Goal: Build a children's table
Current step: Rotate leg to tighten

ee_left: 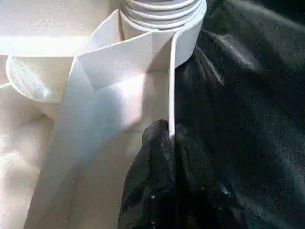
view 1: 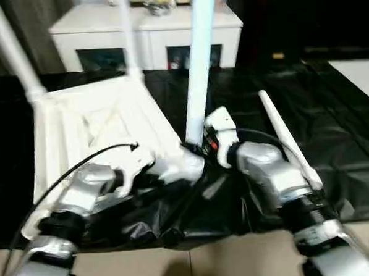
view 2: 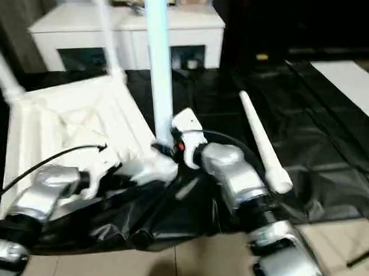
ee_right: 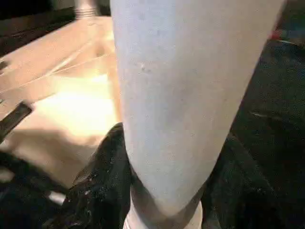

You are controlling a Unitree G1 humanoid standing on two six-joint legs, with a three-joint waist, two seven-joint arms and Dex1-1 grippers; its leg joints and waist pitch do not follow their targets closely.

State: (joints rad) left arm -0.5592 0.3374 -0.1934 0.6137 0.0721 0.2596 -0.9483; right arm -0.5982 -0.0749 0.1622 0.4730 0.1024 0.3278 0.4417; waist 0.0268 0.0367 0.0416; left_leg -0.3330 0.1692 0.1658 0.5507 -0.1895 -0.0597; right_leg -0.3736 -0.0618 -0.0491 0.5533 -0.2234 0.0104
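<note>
The children's table top (view 1: 97, 124) lies upside down on the black cover, ribbed underside up. Two white legs (view 1: 6, 45) (view 1: 128, 36) stand in its far corner sockets. A third leg (view 1: 200, 63) stands upright in the near right socket (ee_left: 162, 19), its threaded end showing there. My right gripper (ee_right: 164, 183) is shut on that leg low down, with black fingers (ee_right: 102, 176) on either side. My left gripper (ee_left: 170, 138) is shut on the top's thin rim beside that socket. A fourth leg (view 1: 286, 136) lies loose on the cover to the right.
A white cabinet (view 1: 145, 35) with glass doors stands behind the black-covered table (view 1: 339, 130). The cover is bunched up at the near edge (view 1: 177, 225), with beige floor (view 1: 228, 259) below. A black cable (view 1: 69, 172) runs along my left forearm.
</note>
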